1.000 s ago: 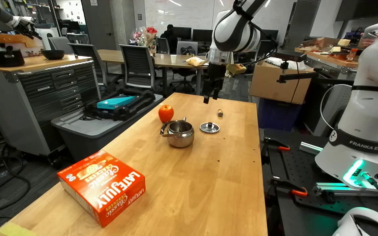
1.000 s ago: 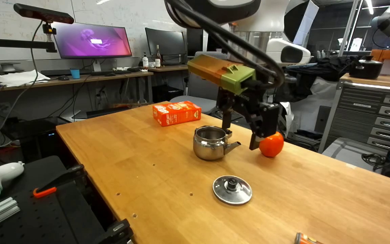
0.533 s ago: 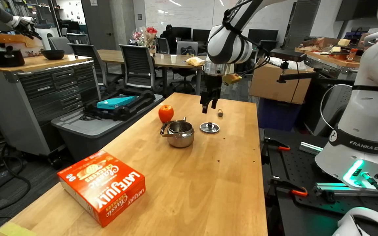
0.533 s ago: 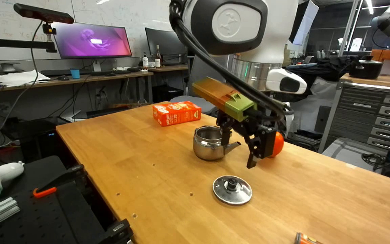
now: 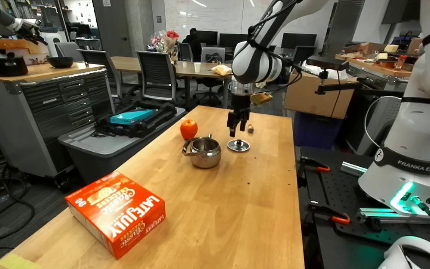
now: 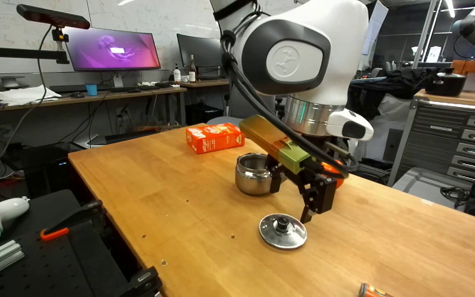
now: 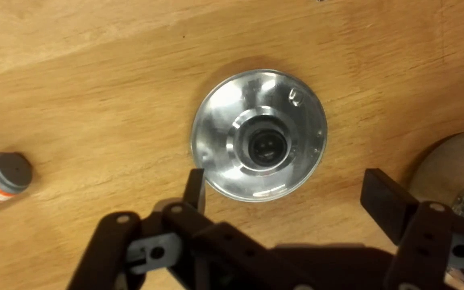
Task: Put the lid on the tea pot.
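I have my gripper [image 7: 284,181] spread wide, holding nothing, above the tabletop [image 5: 263,209]. In the wrist view the lid [image 7: 258,135] lies flat at about eleven o'clock from the midpoint of the jaws; one fingertip overlaps its rim from this angle, and I cannot tell whether they touch. I judge the lid light, stiff and not fragile, though its polished metal is probably slippery and its thin edge hard to pinch. The dark knob [image 7: 267,147] looks the right place to take hold: it is short, so I want a low, centred grip. There, the tea pot [image 7: 451,167] stands between three and four o'clock from the lid, cut off by the edge; an exterior view shows its mouth uncovered. Near nine o'clock from the lid is a grey-capped orange tube [image 7: 6,175], its label too cropped to read. Farther out, in an exterior view, the cracker box [image 5: 116,213] lies at eight o'clock from the tea pot, reading LATEJULY, Classic, CRACKERS. The dark band [image 5: 413,163] round the robot's base says FRANKA EMIK, the end curving away.
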Robot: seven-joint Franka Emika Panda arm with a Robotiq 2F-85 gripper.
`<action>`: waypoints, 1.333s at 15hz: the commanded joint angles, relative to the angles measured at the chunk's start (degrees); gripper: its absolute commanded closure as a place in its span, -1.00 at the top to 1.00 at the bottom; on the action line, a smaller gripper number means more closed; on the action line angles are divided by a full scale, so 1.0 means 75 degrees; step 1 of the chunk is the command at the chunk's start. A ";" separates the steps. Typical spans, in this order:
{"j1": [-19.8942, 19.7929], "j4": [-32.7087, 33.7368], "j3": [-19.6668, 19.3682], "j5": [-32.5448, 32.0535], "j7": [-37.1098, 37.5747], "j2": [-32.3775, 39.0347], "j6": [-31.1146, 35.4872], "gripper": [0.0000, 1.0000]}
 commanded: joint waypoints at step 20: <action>-0.0357 0.0206 0.0437 0.0058 -0.0072 0.0583 0.0308 -0.86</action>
